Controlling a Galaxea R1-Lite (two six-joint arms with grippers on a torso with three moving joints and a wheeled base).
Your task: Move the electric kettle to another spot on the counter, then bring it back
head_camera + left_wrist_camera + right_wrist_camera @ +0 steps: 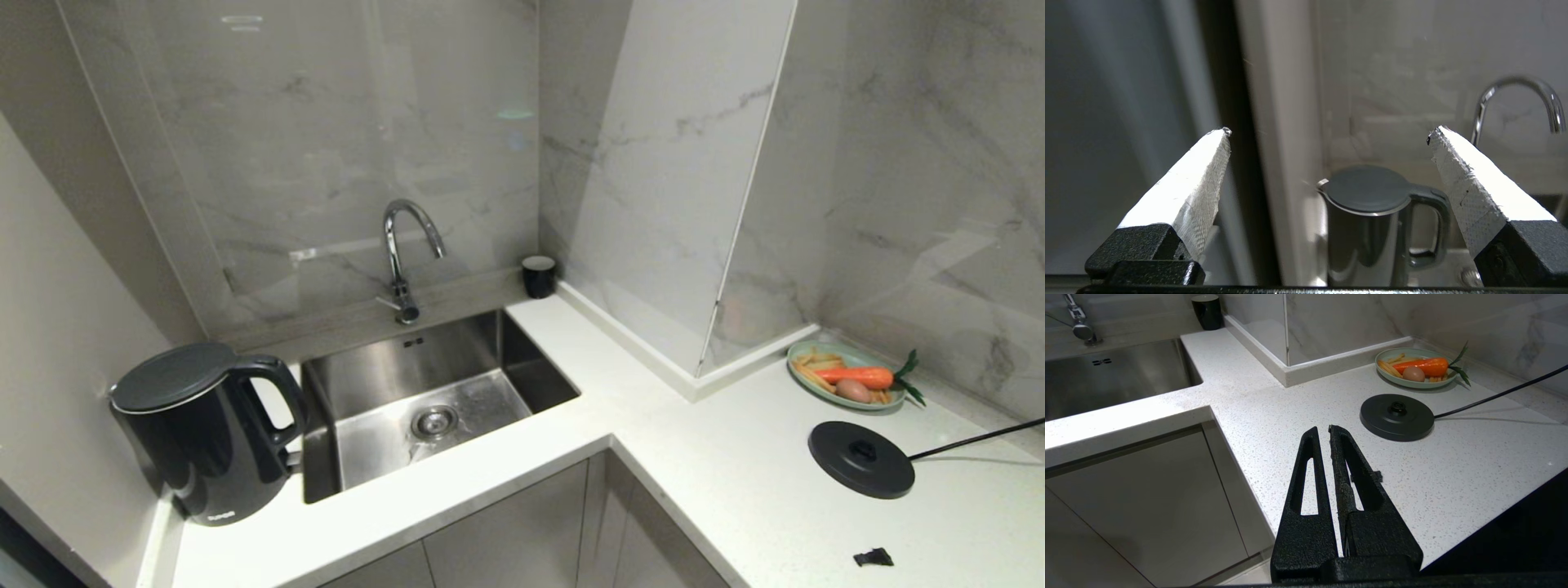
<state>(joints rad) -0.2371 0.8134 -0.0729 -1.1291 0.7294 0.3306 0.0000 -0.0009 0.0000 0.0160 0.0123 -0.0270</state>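
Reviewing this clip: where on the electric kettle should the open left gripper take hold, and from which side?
Probably the loop handle. The electric kettle stands upright on the counter left of the sink, handle turned toward the basin, wall close on its other side. So the left gripper, open and clear of it, best comes from the sink side; the glossy body looks too wide.

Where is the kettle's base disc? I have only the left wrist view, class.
Observer: The base disc lies on the counter right of the sink, far from the electric kettle.
Operator: What is beside it?
Observer: A green plate with a carrot.
Operator: And the right gripper?
Observer: The right gripper hangs shut over the counter, near the disc, holding nothing.
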